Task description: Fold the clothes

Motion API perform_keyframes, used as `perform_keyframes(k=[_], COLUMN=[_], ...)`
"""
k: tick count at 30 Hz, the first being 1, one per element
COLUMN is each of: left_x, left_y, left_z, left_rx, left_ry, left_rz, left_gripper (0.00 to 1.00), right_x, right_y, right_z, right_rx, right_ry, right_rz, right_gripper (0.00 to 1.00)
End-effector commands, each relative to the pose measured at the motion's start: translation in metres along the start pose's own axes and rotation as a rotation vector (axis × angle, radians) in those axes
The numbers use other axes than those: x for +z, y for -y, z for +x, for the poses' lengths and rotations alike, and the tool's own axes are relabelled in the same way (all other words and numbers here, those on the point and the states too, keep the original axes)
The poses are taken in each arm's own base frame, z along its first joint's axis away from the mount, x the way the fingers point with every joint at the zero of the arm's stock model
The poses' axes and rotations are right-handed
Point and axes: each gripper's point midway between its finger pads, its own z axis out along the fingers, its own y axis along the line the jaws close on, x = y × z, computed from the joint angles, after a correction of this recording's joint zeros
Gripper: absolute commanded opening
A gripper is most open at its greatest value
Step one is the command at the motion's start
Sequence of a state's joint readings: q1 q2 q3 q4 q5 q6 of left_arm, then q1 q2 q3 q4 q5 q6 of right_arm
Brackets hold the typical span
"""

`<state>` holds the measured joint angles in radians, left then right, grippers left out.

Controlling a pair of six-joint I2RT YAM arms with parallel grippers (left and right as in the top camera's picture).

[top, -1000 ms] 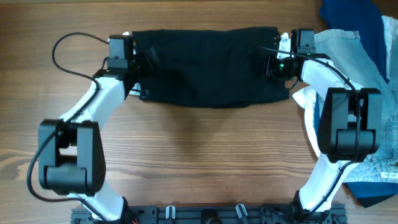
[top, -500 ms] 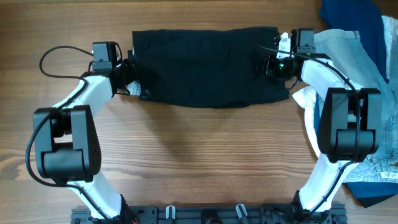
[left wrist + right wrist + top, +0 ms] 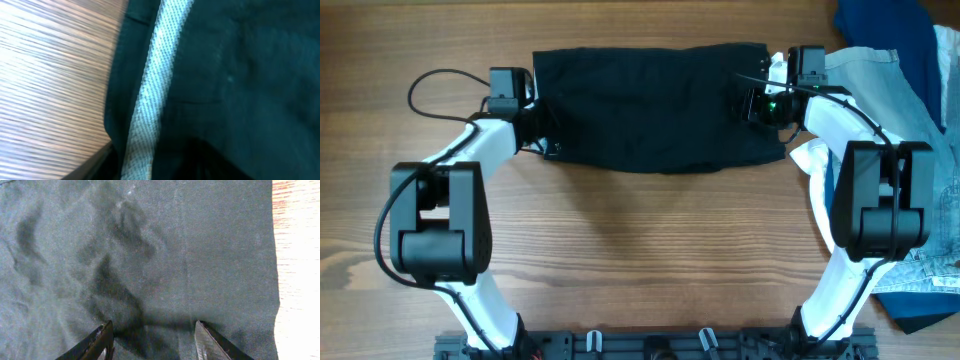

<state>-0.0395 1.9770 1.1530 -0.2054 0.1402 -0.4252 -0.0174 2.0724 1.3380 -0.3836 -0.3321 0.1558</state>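
Note:
The black shorts (image 3: 655,105) lie spread flat at the far middle of the table. My left gripper (image 3: 542,135) is at their left edge, low over the cloth. The left wrist view is blurred and very close: dark fabric (image 3: 240,75), a pale mesh strip (image 3: 150,95) and one dark finger edge (image 3: 95,167); how the jaws stand does not show. My right gripper (image 3: 752,105) sits on the shorts' right end. In the right wrist view it (image 3: 152,332) is open, with both fingertips (image 3: 105,337) down on wrinkled fabric (image 3: 150,240) near the hem.
A pale blue denim garment (image 3: 865,70) and a dark blue cloth (image 3: 885,30) are heaped at the far right, close behind the right arm. More denim (image 3: 930,265) lies at the right edge. A black cable (image 3: 430,85) loops left of the left arm. The wooden table (image 3: 650,250) fills the front.
The left arm drew back left off the shorts' edge, then came back right to it. The shorts' left end lies flatter. The right arm has not moved.

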Motion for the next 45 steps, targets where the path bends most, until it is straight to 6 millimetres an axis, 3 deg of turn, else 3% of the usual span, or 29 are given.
perform_keyframes(k=[1, 2, 5, 9, 12, 19, 24, 32, 37, 45], left_x=[0.015, 0.015, 0.013, -0.003, -0.026, -0.09, -0.117, -0.149, -0.172, -0.202], left_y=[0.005, 0.005, -0.002, -0.008, -0.001, 0.055, 0.074, 0.084, 0.097, 0.113], left_z=[0.028, 0.028, 0.022, 0.004, -0.015, -0.051, -0.069, -0.08, -0.088, -0.102], left_rx=[0.024, 0.024, 0.015, 0.038, 0.069, 0.173, 0.189, 0.275, 0.32, 0.355], left_ry=[-0.079, -0.078, -0.061, -0.022, 0.004, 0.066, 0.087, 0.089, 0.113, 0.16], left_rz=[0.003, 0.003, -0.016, -0.035, -0.032, 0.014, 0.024, -0.028, -0.043, -0.034], left_gripper=[0.27, 0.15, 0.04, 0.04, 0.04, 0.04, 0.04, 0.04, 0.04, 0.04], right_x=[0.005, 0.005, 0.005, 0.005, 0.004, 0.004, 0.003, -0.011, -0.021, -0.015], right_y=[0.008, 0.008, 0.007, 0.008, 0.009, -0.003, -0.017, -0.058, -0.063, -0.069], right_z=[0.003, 0.004, 0.006, 0.014, 0.021, 0.027, 0.032, 0.024, 0.019, 0.024], right_rx=[0.011, 0.011, 0.013, 0.024, 0.034, 0.047, 0.046, 0.027, 0.012, -0.017], right_ry=[-0.016, -0.019, -0.026, -0.06, -0.089, -0.115, -0.138, -0.118, -0.102, -0.11], right_rz=[0.029, 0.029, 0.025, 0.028, 0.032, -0.034, -0.098, -0.287, -0.294, -0.269], right_gripper=[0.52, 0.52, 0.47, 0.44, 0.42, 0.4, 0.31, 0.19, 0.18, 0.18])
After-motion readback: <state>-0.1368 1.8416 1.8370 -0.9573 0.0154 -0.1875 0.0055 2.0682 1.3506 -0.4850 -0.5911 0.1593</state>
